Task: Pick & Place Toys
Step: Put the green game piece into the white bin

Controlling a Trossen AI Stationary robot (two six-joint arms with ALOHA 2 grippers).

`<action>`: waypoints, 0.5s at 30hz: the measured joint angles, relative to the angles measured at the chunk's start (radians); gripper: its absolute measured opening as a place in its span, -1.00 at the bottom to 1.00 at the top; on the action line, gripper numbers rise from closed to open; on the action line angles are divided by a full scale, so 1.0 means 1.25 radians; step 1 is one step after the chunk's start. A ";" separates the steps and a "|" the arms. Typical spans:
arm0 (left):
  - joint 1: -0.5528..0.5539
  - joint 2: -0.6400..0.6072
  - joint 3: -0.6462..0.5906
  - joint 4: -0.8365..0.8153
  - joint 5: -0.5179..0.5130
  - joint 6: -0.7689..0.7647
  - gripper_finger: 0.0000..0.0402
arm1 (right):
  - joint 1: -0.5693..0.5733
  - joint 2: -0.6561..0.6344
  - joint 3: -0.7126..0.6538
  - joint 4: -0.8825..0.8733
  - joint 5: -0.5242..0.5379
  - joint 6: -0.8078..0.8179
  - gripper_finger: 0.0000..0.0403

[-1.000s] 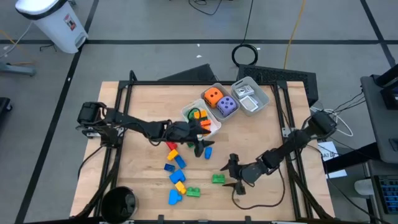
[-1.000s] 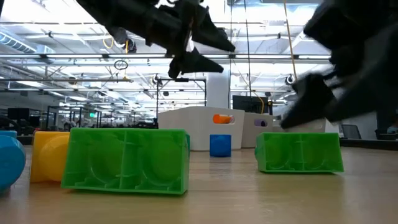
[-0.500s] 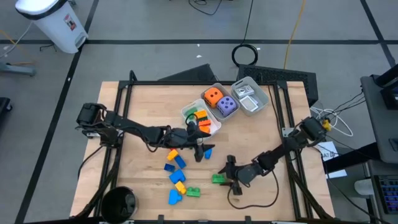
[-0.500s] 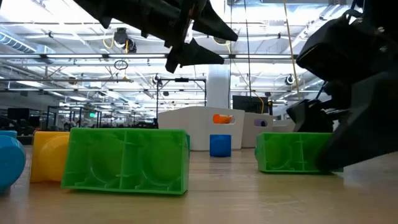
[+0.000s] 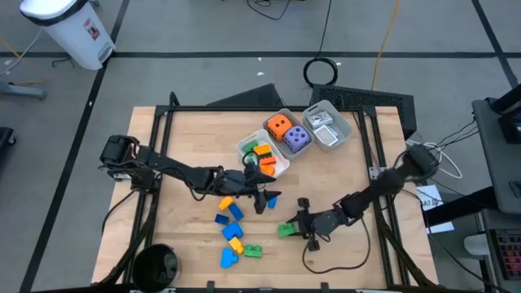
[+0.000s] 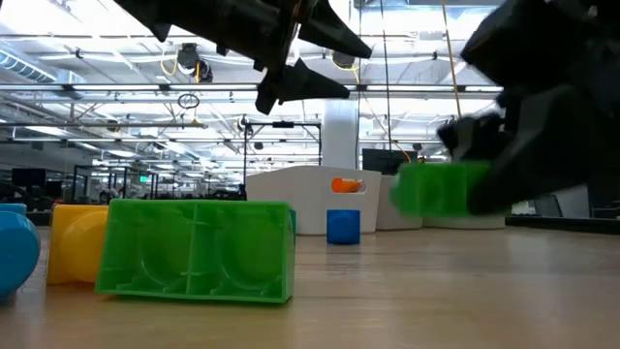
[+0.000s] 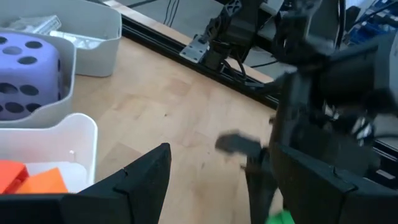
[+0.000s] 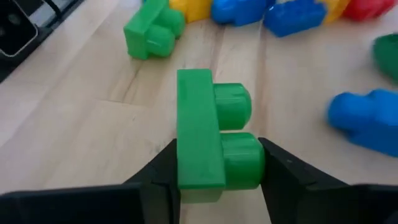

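Pinching the green brick [image 8: 211,140], your right gripper [image 5: 303,230] had lifted it off the wooden table [image 5: 350,171]; left gripper [image 5: 262,198] hovered spread.

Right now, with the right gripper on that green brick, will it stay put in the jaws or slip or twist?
The green brick looks like rigid moulded plastic, so it probably won't flex. The right gripper pinches one end only, so it may pivot. Smooth glossy faces could let it slip if bumped.
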 joint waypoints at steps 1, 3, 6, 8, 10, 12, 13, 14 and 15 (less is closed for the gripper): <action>-0.001 0.000 0.000 0.000 -0.001 -0.005 0.40 | 0.002 -0.028 0.000 -0.037 0.020 -0.004 -0.36; -0.005 0.000 0.000 0.000 -0.001 -0.009 0.40 | 0.011 -0.083 0.000 -0.107 0.089 -0.007 -0.36; -0.010 0.001 0.000 0.001 -0.001 -0.036 0.40 | 0.026 -0.147 0.000 -0.203 0.221 -0.059 -0.36; -0.014 0.006 0.000 0.005 -0.009 -0.067 0.40 | 0.030 -0.175 0.000 -0.229 0.316 -0.127 -0.36; -0.022 0.015 0.000 0.007 -0.021 -0.098 0.40 | 0.030 -0.192 0.000 -0.223 0.398 -0.200 -0.36; -0.027 0.034 0.000 0.019 -0.037 -0.126 0.40 | 0.029 -0.197 0.000 -0.199 0.444 -0.266 -0.36; -0.030 0.044 0.000 0.029 -0.045 -0.140 0.40 | 0.029 -0.197 0.000 -0.187 0.455 -0.286 -0.36; -0.032 0.057 0.000 0.037 -0.054 -0.155 0.40 | 0.029 -0.196 0.000 -0.176 0.454 -0.302 -0.36; -0.035 0.073 0.000 0.059 -0.055 -0.166 0.40 | 0.028 -0.192 0.000 -0.159 0.453 -0.315 -0.36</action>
